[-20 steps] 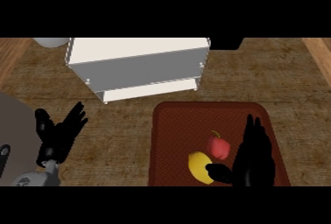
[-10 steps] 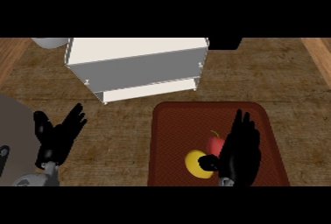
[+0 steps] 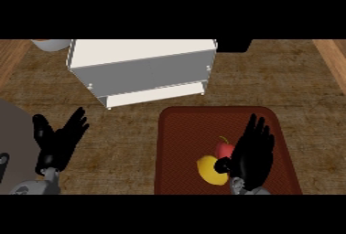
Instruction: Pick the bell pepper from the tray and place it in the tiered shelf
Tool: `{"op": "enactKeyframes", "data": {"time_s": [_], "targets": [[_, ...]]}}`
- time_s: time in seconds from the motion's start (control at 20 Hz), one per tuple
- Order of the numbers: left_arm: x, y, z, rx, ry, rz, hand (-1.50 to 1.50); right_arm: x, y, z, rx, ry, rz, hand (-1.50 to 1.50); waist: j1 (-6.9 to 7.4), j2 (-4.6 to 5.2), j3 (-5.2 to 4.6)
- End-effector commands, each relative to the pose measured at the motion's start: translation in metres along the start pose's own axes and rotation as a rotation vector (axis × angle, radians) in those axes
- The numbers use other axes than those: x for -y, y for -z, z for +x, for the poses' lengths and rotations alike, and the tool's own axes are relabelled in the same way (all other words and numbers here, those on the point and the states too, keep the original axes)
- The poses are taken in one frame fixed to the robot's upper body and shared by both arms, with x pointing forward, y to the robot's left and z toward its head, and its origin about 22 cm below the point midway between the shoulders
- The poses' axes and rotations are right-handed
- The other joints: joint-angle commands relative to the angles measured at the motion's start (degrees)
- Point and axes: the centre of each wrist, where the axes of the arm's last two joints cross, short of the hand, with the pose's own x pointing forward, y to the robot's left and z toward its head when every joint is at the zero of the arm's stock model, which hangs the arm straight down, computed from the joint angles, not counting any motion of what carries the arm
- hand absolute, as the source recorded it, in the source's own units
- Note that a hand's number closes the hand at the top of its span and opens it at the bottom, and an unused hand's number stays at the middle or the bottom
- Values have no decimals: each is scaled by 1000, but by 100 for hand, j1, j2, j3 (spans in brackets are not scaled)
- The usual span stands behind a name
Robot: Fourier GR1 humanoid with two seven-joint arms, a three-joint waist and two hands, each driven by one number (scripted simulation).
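Bell pepper (image 3: 224,148), red, lies on the tray (image 3: 184,132) just beside a yellow fruit (image 3: 209,172); right hand (image 3: 251,154) at its right side, fingers straight, holding nothing; best to curl round the pepper alone, clear of the fruit, before lifting toward the far tiered shelf (image 3: 145,68)

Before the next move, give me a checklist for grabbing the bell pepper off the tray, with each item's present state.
1. Right robot hand over the tray: ok, right beside the two items on it.
2. Its fingers ready for a grasp: ok, straight and curled round nothing.
3. Target told apart: ok. A red stemmed item and a yellow item lie side by side, and the red one is it.
4. Tiered shelf in view: ok, beyond the tray, to the left.
5. Left robot hand out of the way: ok, open at the lower left.
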Motion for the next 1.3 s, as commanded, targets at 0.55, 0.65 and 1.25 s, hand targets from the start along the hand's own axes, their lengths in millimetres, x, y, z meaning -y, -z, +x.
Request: {"op": "enactKeyframes", "data": {"time_s": [0.55, 0.65, 1.25], "targets": [[5, 1, -26, -13, 4, -8, 0, -31, 26, 3, -130, 32, 1, -150, 6, 52, 17], [15, 1, -9, -28, -13, 2, 0, -39, 28, -9, -63, -132, 197, 150, 34, 62, 20], [-1, 7, 2, -26, -10, 12, 0, -51, -15, 27, 141, -18, 58, 150, -5, 36, 17]]}}
